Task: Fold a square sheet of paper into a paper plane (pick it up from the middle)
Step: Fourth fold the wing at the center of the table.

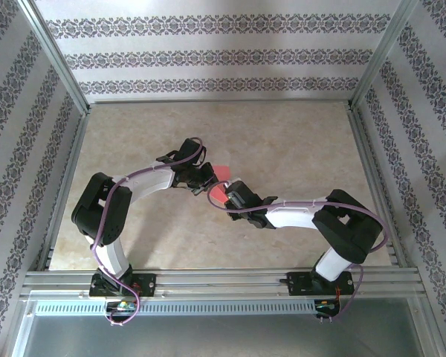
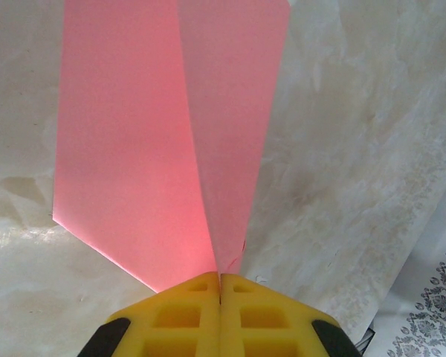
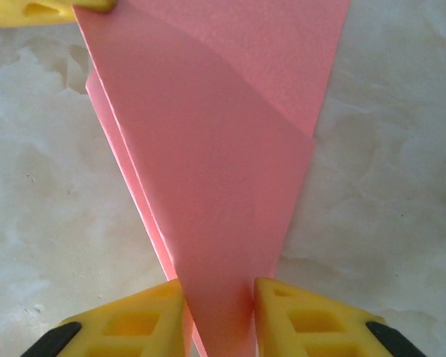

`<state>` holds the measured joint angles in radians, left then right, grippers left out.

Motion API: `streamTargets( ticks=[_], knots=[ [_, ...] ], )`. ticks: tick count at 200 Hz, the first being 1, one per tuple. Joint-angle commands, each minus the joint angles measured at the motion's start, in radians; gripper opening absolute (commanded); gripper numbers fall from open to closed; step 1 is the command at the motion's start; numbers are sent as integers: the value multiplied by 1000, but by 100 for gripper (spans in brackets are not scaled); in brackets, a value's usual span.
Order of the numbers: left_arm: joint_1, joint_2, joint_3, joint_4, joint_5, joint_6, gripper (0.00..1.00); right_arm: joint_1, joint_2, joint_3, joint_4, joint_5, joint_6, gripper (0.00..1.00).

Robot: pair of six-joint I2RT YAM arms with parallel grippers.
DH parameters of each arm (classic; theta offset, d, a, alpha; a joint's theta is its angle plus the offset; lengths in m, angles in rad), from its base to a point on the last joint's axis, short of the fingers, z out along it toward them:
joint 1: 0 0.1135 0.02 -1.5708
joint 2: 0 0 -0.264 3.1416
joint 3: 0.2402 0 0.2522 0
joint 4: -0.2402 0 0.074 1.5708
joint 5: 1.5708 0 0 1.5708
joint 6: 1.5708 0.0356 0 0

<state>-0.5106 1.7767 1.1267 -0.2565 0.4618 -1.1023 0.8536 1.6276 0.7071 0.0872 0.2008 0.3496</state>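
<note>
as arms [image 1: 145, 181] converge, left jaws pinch paper plane [image 2: 171, 149], right jaws ajar around it

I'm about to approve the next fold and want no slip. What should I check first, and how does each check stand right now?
1. The left gripper is shut on the paper: ok.
2. The paper lies between the jaws of the right gripper: ok.
3. The right gripper is clamped: not ok, its jaws stand apart.
4. The paper is untorn: ok where visible.
5. The fold edges are lined up: cannot tell.
</note>
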Motion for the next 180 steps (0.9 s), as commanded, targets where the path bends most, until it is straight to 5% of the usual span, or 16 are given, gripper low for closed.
streamTargets(
  ticks=[1, 63, 180],
  knots=[
    [-12, 13, 18, -50, -16, -23, 7, 4, 5, 19, -1, 40, 20, 25],
    [-11, 5, 27, -64, -27, -12, 11, -14, 1, 8, 2, -2, 32, 17],
    [-12, 32, 44, -84, -17, -10, 10, -33, -188, -47, -26, -59, 56, 45]
  ],
)
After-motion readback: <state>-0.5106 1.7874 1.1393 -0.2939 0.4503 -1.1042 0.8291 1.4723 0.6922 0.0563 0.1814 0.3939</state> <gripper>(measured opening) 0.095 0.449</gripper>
